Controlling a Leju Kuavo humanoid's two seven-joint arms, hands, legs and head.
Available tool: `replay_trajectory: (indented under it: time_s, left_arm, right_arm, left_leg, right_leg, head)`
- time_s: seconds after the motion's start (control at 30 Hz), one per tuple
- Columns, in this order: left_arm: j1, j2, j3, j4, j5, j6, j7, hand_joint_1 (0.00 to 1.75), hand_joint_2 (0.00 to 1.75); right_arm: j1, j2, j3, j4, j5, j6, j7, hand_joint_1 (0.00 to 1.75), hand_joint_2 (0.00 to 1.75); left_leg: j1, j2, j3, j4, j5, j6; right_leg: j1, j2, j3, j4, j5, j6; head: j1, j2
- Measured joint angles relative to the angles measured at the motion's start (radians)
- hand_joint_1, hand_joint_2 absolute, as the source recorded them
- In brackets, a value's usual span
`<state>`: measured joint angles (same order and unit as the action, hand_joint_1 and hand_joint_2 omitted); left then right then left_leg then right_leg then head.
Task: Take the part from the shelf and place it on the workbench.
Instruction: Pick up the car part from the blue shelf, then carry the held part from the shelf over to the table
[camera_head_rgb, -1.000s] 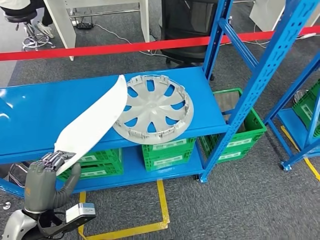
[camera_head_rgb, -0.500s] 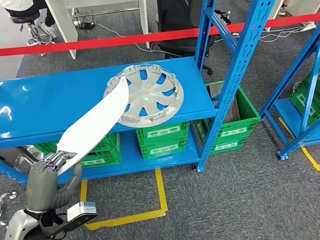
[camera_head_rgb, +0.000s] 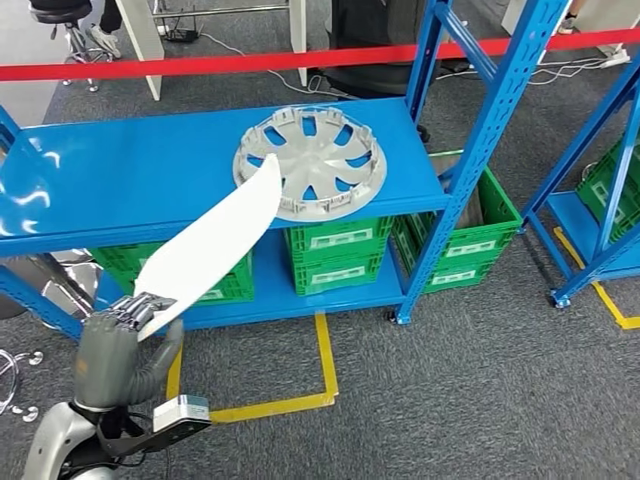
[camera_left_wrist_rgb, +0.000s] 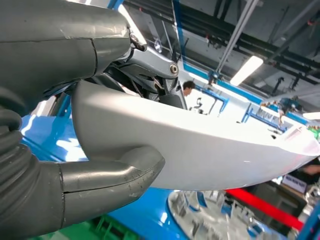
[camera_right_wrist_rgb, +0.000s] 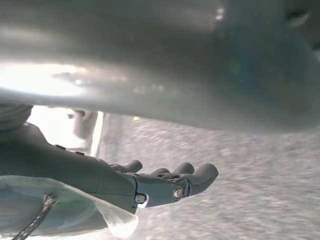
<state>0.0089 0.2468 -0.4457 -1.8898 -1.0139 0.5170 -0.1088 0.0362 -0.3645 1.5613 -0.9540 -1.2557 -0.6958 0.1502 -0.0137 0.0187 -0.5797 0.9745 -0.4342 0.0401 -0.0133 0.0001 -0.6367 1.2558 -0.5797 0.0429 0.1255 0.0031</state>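
Lower left, the left hand (camera_head_rgb: 113, 350) clamps its fingers (camera_head_rgb: 140, 312) on a long white curved plastic part (camera_head_rgb: 215, 240); the right hand's (camera_right_wrist_rgb: 113, 182) fingers (camera_right_wrist_rgb: 188, 181) seem loosely apart, though blurred.

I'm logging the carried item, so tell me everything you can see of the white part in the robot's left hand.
The white part is a long, smooth, glossy panel, plastic by its look, curved and tapering to a rounded tip. The left hand grips its near end, thumb under it and fingers over it. It slants up and away from the hand, its far tip showing in front of the hubcap on the blue shelf. Whether it touches either cannot be told.
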Motion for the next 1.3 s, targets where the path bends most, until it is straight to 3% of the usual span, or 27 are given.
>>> replay_trajectory:
  time_s: [0.07, 0.13, 0.17, 0.23, 0.27, 0.33, 0.4, 0.43, 0.47, 0.5, 0.57, 0.63, 0.67, 0.73, 0.77, 0.8, 0.9, 0.93, 0.97, 1.0, 1.03, 1.1, 1.17, 1.2, 1.23, 1.27, 1.3]
  left_arm:
    - [-0.007, -0.003, -0.009, 0.004, 0.000, -0.004, 0.001, 1.75, 1.75]
    - [-0.015, -0.005, -0.016, 0.006, 0.000, -0.006, 0.004, 1.75, 1.75]
    - [-0.019, -0.006, -0.021, 0.008, 0.000, -0.006, 0.006, 1.75, 1.75]
    - [-0.025, -0.005, -0.030, 0.010, 0.000, -0.006, 0.011, 1.75, 1.75]
    - [-0.027, -0.005, -0.034, 0.012, 0.000, -0.005, 0.014, 1.75, 1.75]
    - [-0.026, -0.004, -0.039, 0.014, 0.000, -0.004, 0.019, 1.75, 1.75]
    - [-0.026, -0.005, -0.044, 0.018, 0.000, -0.003, 0.021, 1.75, 1.75]
    - [-0.026, -0.004, -0.046, 0.020, 0.000, -0.002, 0.021, 1.75, 1.75]
    - [-0.027, -0.004, -0.048, 0.022, 0.000, -0.002, 0.022, 1.75, 1.75]
    - [-0.027, -0.004, -0.051, 0.024, 0.000, -0.002, 0.022, 1.75, 1.75]
    - [-0.030, -0.004, -0.055, 0.025, 0.000, -0.001, 0.022, 1.75, 1.75]
    - [-0.034, -0.004, -0.057, 0.025, 0.000, 0.001, 0.022, 1.75, 1.75]
    - [-0.036, -0.004, -0.058, 0.025, 0.000, 0.001, 0.022, 1.75, 1.75]
    - [-0.037, -0.004, -0.059, 0.026, 0.000, 0.003, 0.023, 1.75, 1.75]
    - [-0.037, -0.004, -0.059, 0.027, 0.001, 0.005, 0.023, 1.75, 1.75]
    - [-0.038, -0.003, -0.060, 0.029, 0.004, 0.006, 0.023, 1.75, 1.75]
    - [-0.039, -0.002, -0.061, 0.033, 0.015, 0.011, 0.023, 1.75, 1.75]
    - [-0.039, -0.002, -0.061, 0.035, 0.018, 0.012, 0.023, 1.75, 1.75]
    - [-0.040, -0.001, -0.062, 0.037, 0.022, 0.012, 0.022, 1.75, 1.75]
    - [-0.041, -0.001, -0.063, 0.039, 0.025, 0.012, 0.022, 1.75, 1.75]
    - [-0.042, 0.000, -0.064, 0.040, 0.027, 0.012, 0.021, 1.75, 1.75]
    - [-0.047, 0.000, -0.068, 0.042, 0.031, 0.012, 0.020, 1.75, 1.75]
    - [-0.053, 0.000, -0.072, 0.044, 0.033, 0.011, 0.020, 1.75, 1.75]
    - [-0.056, 0.001, -0.074, 0.045, 0.034, 0.011, 0.020, 1.75, 1.75]
    - [-0.059, 0.001, -0.076, 0.046, 0.037, 0.010, 0.020, 1.75, 1.75]
    - [-0.060, 0.002, -0.079, 0.048, 0.039, 0.009, 0.020, 1.75, 1.75]
    - [-0.060, 0.003, -0.081, 0.049, 0.042, 0.007, 0.020, 1.75, 1.75]
  right_arm:
    - [0.003, 0.016, -0.010, 0.039, 0.055, 0.000, 0.052, 0.00, 0.00]
    - [0.013, 0.039, -0.040, 0.092, 0.167, 0.000, 0.107, 0.00, 0.00]
    - [0.024, 0.053, -0.066, 0.119, 0.253, 0.000, 0.139, 0.00, 0.00]
    - [0.070, 0.081, -0.151, 0.140, 0.495, 0.000, 0.248, 0.00, 0.00]
    - [0.105, 0.091, -0.211, 0.131, 0.650, -0.001, 0.323, 0.00, 0.00]
    - [0.189, 0.104, -0.372, 0.081, 1.018, -0.001, 0.472, 0.00, 0.00]
    - [0.270, 0.120, -0.539, 0.032, 1.300, -0.001, 0.539, 0.00, 0.00]
    - [0.302, 0.130, -0.608, 0.013, 1.359, -0.001, 0.543, 0.00, 0.00]
    - [0.327, 0.138, -0.670, -0.001, 1.382, -0.001, 0.544, 0.00, 0.00]
    - [0.347, 0.146, -0.719, -0.013, 1.384, -0.001, 0.546, 0.00, 0.00]
    - [0.380, 0.157, -0.793, -0.031, 1.372, -0.001, 0.548, 0.00, 0.00]
    - [0.404, 0.161, -0.842, -0.045, 1.374, -0.001, 0.548, 0.00, 0.00]
    - [0.412, 0.163, -0.862, -0.050, 1.377, -0.001, 0.548, 0.00, 0.00]
    - [0.427, 0.170, -0.892, -0.060, 1.378, 0.008, 0.548, 0.00, 0.00]
    - [0.438, 0.175, -0.908, -0.071, 1.371, 0.024, 0.548, 0.00, 0.00]
    - [0.450, 0.181, -0.928, -0.086, 1.358, 0.049, 0.548, 0.00, 0.00]
    - [0.481, 0.203, -0.998, -0.141, 1.303, 0.134, 0.549, 0.00, 0.00]
    - [0.485, 0.209, -1.019, -0.156, 1.288, 0.153, 0.549, 0.00, 0.00]
    - [0.488, 0.213, -1.037, -0.169, 1.275, 0.165, 0.549, 0.00, 0.00]
    - [0.490, 0.216, -1.054, -0.181, 1.265, 0.175, 0.549, 0.00, 0.00]
    - [0.492, 0.219, -1.068, -0.191, 1.257, 0.182, 0.549, 0.00, 0.00]
    - [0.498, 0.223, -1.093, -0.213, 1.248, 0.188, 0.549, 0.00, 0.00]
    - [0.503, 0.229, -1.112, -0.231, 1.246, 0.187, 0.548, 0.00, 0.00]
    - [0.506, 0.232, -1.121, -0.240, 1.245, 0.187, 0.545, 0.00, 0.00]
    - [0.510, 0.237, -1.130, -0.247, 1.241, 0.192, 0.540, 0.00, 0.00]
    - [0.515, 0.242, -1.138, -0.254, 1.236, 0.200, 0.533, 0.00, 0.00]
    - [0.522, 0.247, -1.148, -0.261, 1.228, 0.213, 0.523, 0.00, 0.00]
  left_leg:
    - [-0.002, -0.001, -0.025, 0.011, 0.014, -0.004]
    - [-0.003, -0.001, -0.039, 0.019, 0.029, -0.012]
    - [-0.002, 0.000, -0.043, 0.020, 0.037, -0.018]
    - [-0.001, -0.003, -0.048, 0.019, 0.050, -0.028]
    - [0.000, -0.007, -0.052, 0.026, 0.037, -0.034]
    - [0.005, -0.013, -0.070, 0.090, -0.048, -0.049]
    - [0.016, -0.014, -0.087, 0.216, -0.150, -0.061]
    - [0.020, -0.014, -0.088, 0.270, -0.168, -0.066]
    - [0.023, -0.014, -0.076, 0.295, -0.160, -0.069]
    - [0.026, -0.014, -0.050, 0.285, -0.137, -0.071]
    - [0.032, -0.016, 0.041, 0.172, -0.097, -0.075]
    - [0.032, -0.021, 0.117, 0.050, -0.105, -0.069]
    - [0.029, -0.024, 0.130, 0.019, -0.115, -0.063]
    - [0.025, -0.023, 0.115, 0.006, -0.109, -0.043]
    - [0.024, -0.020, 0.103, 0.005, -0.098, -0.031]
    - [0.023, -0.018, 0.089, 0.003, -0.085, -0.020]
    - [0.017, -0.012, 0.045, 0.003, -0.047, -0.004]
    - [0.014, -0.010, 0.029, 0.004, -0.034, -0.003]
    - [0.011, -0.007, 0.011, 0.006, -0.021, -0.003]
    - [0.009, -0.004, -0.007, 0.008, -0.008, -0.004]
    - [0.008, -0.003, -0.024, 0.011, 0.004, -0.005]
    - [0.006, -0.002, -0.047, 0.019, 0.025, -0.011]
    - [0.004, -0.002, -0.060, 0.024, 0.048, -0.020]
    - [0.004, -0.002, -0.065, 0.024, 0.060, -0.025]
    - [0.005, -0.002, -0.070, 0.023, 0.071, -0.030]
    - [0.007, -0.004, -0.075, 0.026, 0.066, -0.036]
    - [0.009, -0.006, -0.081, 0.043, 0.040, -0.042]
  right_leg:
    - [0.004, 0.000, 0.104, -0.138, 0.041, -0.007]
    - [0.009, -0.001, 0.186, -0.266, 0.029, -0.013]
    - [0.012, -0.001, 0.200, -0.296, 0.019, -0.016]
    - [0.010, -0.005, 0.191, -0.306, 0.028, -0.027]
    - [0.008, -0.010, 0.184, -0.308, 0.037, -0.034]
    - [0.004, -0.019, 0.165, -0.309, 0.059, -0.048]
    - [0.004, -0.023, 0.139, -0.302, 0.080, -0.053]
    - [0.004, -0.023, 0.124, -0.296, 0.089, -0.052]
    - [0.004, -0.022, 0.106, -0.289, 0.099, -0.052]
    - [0.003, -0.021, 0.089, -0.282, 0.107, -0.050]
    - [0.002, -0.017, 0.058, -0.265, 0.119, -0.042]
    - [0.004, -0.013, 0.037, -0.252, 0.133, -0.030]
    - [0.005, -0.012, 0.028, -0.250, 0.142, -0.023]
    - [0.000, -0.009, 0.012, -0.250, 0.160, -0.009]
    - [-0.002, -0.008, 0.002, -0.243, 0.149, -0.004]
    - [-0.004, -0.006, -0.010, -0.222, 0.117, 0.000]
    - [-0.005, -0.002, -0.047, -0.061, -0.039, 0.004]
    - [-0.005, -0.002, -0.049, -0.006, -0.061, 0.004]
    - [-0.004, -0.002, -0.040, 0.028, -0.055, 0.003]
    - [-0.003, -0.002, -0.016, 0.031, -0.027, 0.000]
    - [-0.002, -0.002, 0.023, 0.002, 0.007, -0.003]
    - [0.004, -0.002, 0.146, -0.140, 0.029, -0.013]
    - [0.009, -0.001, 0.242, -0.282, -0.003, -0.021]
    - [0.012, -0.001, 0.259, -0.316, -0.011, -0.024]
    - [0.011, -0.003, 0.253, -0.322, -0.010, -0.028]
    - [0.010, -0.005, 0.241, -0.318, -0.001, -0.034]
    - [0.009, -0.008, 0.230, -0.316, 0.011, -0.041]
  head:
    - [0.010, 0.000]
    - [0.018, 0.000]
    - [0.020, 0.000]
    - [0.021, 0.000]
    - [0.020, 0.000]
    - [0.016, 0.000]
    - [0.012, 0.000]
    - [0.011, 0.000]
    - [0.010, 0.000]
    - [0.009, 0.000]
    - [0.007, 0.000]
    - [0.005, 0.000]
    - [0.004, 0.000]
    - [0.003, 0.000]
    - [0.003, 0.000]
    - [0.004, 0.000]
    - [0.008, 0.000]
    - [0.008, 0.000]
    - [0.008, 0.000]
    - [0.008, 0.000]
    - [0.008, 0.000]
    - [0.009, 0.000]
    - [0.008, 0.000]
    - [0.008, 0.000]
    - [0.007, 0.000]
    - [0.006, 0.000]
    - [0.003, 0.000]
